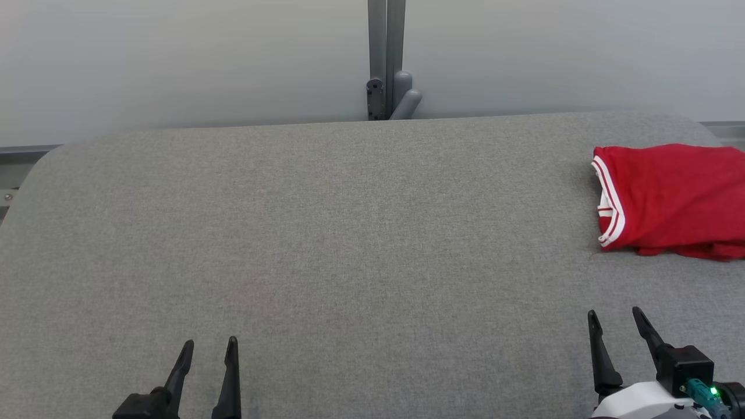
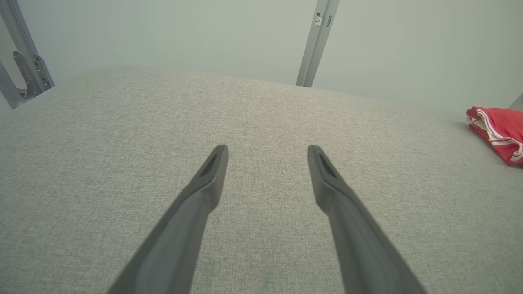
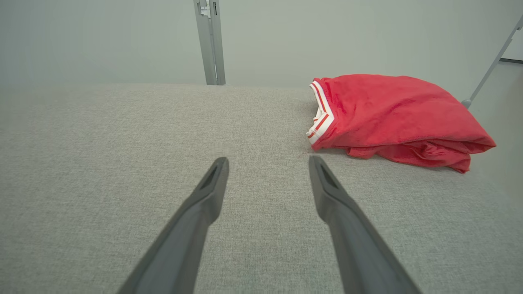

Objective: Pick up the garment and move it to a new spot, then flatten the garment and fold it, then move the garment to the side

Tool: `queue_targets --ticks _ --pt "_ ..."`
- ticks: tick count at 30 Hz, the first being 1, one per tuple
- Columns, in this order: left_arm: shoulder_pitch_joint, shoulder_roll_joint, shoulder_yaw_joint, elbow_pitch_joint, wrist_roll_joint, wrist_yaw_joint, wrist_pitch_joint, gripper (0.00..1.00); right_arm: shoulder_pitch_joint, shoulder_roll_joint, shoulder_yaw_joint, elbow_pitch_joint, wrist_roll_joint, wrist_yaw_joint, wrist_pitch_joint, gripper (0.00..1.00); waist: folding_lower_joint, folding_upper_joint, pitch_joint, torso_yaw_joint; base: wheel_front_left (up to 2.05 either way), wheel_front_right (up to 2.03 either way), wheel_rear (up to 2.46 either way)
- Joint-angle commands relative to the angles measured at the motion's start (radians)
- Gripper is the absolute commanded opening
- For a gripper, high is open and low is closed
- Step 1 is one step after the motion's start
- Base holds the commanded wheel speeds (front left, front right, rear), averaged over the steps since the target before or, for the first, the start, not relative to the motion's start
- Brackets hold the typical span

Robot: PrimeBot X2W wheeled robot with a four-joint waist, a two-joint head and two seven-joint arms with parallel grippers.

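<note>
The red garment [image 1: 675,198] lies folded at the far right of the grey padded table [image 1: 349,233], its white-striped trim facing the middle and a loose edge bunched along its near side. Nearer the robot, the right gripper [image 1: 616,317] hangs above the cloth surface with fingers spread, holding nothing, apart from the garment. Well off at the lower left, the left gripper [image 1: 209,346] is likewise parted and empty. A grey post [image 1: 386,58] stands behind the table.
</note>
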State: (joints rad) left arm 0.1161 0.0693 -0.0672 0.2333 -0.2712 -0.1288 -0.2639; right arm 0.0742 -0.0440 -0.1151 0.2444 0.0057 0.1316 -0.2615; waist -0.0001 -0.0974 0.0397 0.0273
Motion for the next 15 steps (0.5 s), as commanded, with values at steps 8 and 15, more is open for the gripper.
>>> queue_targets --ticks 8,15 --pt "-0.021 0.001 0.002 -0.016 0.0 -0.001 0.0 1.0 -0.018 -0.006 -0.001 -0.014 0.0 0.0 0.0 1.0 0.0001 0.0 0.006 -0.002 0.0 0.0 0.0" --pt "0.0 -0.003 0.002 0.036 -0.024 0.002 0.006 0.0 -0.005 0.007 -0.007 0.05 0.024 0.0 0.012 0.0 0.0001 0.0003 0.007 -0.002 0.0 0.0 0.0"
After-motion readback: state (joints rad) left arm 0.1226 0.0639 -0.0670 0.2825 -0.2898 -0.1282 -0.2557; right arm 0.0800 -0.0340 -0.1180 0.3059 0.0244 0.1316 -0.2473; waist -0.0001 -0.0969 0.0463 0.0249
